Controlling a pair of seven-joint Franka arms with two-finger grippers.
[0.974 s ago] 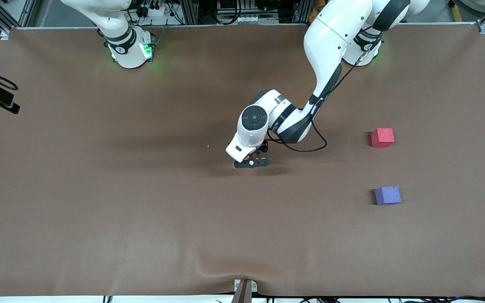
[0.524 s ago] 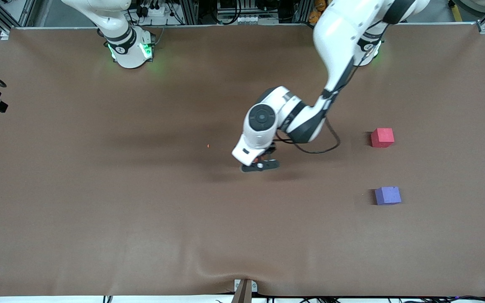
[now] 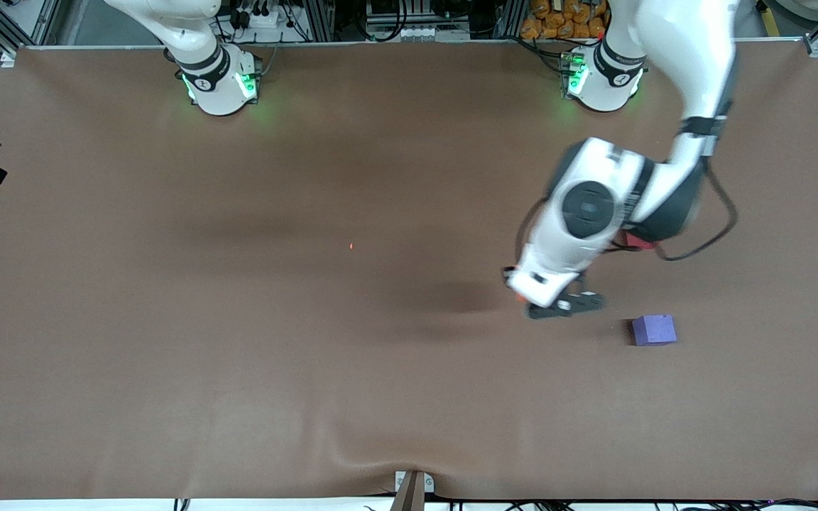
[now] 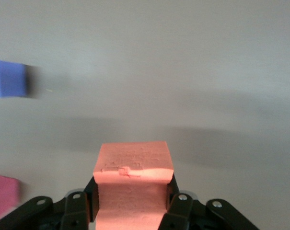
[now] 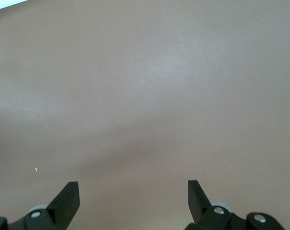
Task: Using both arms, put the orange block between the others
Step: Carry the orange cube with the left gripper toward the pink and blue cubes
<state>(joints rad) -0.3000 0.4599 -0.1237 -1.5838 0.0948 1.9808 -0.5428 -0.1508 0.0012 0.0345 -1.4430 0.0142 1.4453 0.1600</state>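
Observation:
My left gripper [image 3: 558,305] is shut on the orange block [image 4: 133,182] and holds it above the table. In the front view only an orange sliver [image 3: 520,299] shows beside the wrist. The gripper is over the mat beside the purple cube [image 3: 654,330], toward the right arm's end from it. The left arm covers most of the red-pink cube [image 3: 642,243]. The left wrist view shows the purple cube [image 4: 8,78] and the red-pink cube [image 4: 2,196] at its edges. My right gripper [image 5: 133,191] is open over bare mat, nothing between its fingers.
A brown mat [image 3: 238,355] covers the table. A tiny orange crumb [image 3: 351,246] lies near its middle and also shows as a crumb [image 5: 36,169] in the right wrist view. The arms' bases [image 3: 217,78] stand along the edge farthest from the front camera.
The left arm has lifted the orange block from the table's middle and swung it toward the two cubes, closing tighter on it. It now covers the red-pink cube.

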